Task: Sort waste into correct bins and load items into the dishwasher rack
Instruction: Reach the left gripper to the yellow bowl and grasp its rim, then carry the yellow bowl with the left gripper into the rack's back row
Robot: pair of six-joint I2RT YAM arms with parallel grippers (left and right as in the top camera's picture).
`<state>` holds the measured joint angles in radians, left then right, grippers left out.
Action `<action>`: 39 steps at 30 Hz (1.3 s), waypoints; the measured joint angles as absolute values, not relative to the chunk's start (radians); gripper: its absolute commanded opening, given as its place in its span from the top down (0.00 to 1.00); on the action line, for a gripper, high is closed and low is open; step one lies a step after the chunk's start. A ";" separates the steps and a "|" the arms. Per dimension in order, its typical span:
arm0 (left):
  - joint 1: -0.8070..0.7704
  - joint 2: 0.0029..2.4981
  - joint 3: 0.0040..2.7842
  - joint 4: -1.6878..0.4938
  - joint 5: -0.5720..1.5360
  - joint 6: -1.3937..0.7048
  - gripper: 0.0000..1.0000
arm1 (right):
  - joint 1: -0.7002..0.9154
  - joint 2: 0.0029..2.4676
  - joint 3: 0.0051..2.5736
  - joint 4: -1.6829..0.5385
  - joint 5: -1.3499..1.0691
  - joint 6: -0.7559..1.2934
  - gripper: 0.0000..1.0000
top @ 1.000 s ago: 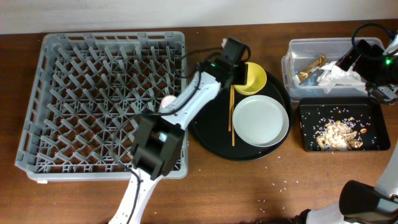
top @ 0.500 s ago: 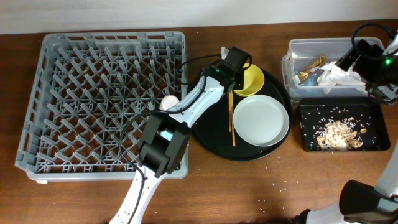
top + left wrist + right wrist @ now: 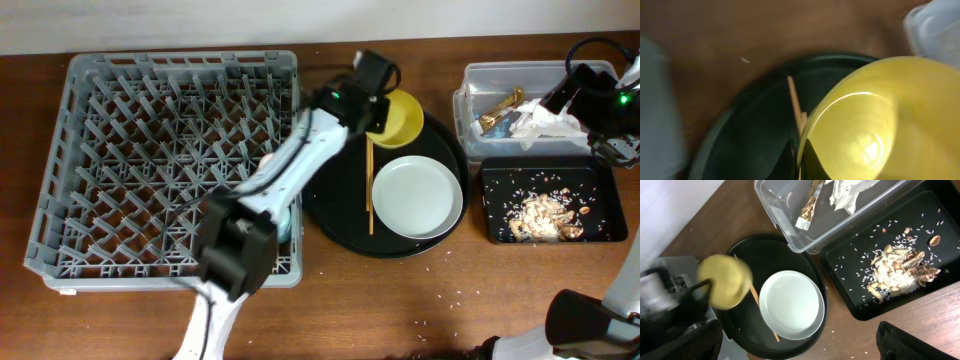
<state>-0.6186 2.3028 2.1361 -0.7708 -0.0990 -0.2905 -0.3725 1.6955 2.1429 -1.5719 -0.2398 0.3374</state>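
Observation:
My left gripper (image 3: pixel 375 100) is shut on the rim of the yellow bowl (image 3: pixel 398 117), held at the back of the round black tray (image 3: pixel 335 205). In the left wrist view the bowl (image 3: pixel 875 120) fills the right side and its rim runs between the closed fingers (image 3: pixel 812 162). The pale grey plate (image 3: pixel 418 196) and the chopsticks (image 3: pixel 370 185) lie on that tray. A pink cup (image 3: pixel 266 163) peeks out beside the arm in the dishwasher rack (image 3: pixel 150 150). My right gripper (image 3: pixel 795 345) hangs open and empty high above the bins.
The clear tub (image 3: pixel 480 75) holds white napkins (image 3: pixel 545 120) and a gold wrapper (image 3: pixel 500 105). In front of it the rectangular black tray (image 3: pixel 600 172) carries food scraps (image 3: pixel 545 215) and scattered rice. A few grains lie on the wooden table near the front.
The left gripper has closed on the bowl's rim and the bowl has shifted slightly backward. The left arm has swung to the left and is blurred. The right arm has not moved.

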 measured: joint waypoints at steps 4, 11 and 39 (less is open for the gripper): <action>-0.568 2.120 2.146 -0.922 -0.208 -0.171 1.00 | -0.373 1.695 2.143 -1.572 -0.240 0.337 0.02; -0.424 2.078 2.155 -0.996 -0.618 -0.084 1.00 | -0.373 1.695 2.143 -1.572 -0.240 0.337 0.02; -0.465 2.366 2.154 -0.776 -1.177 0.147 1.00 | -0.373 1.695 2.143 -1.572 -0.240 0.338 0.01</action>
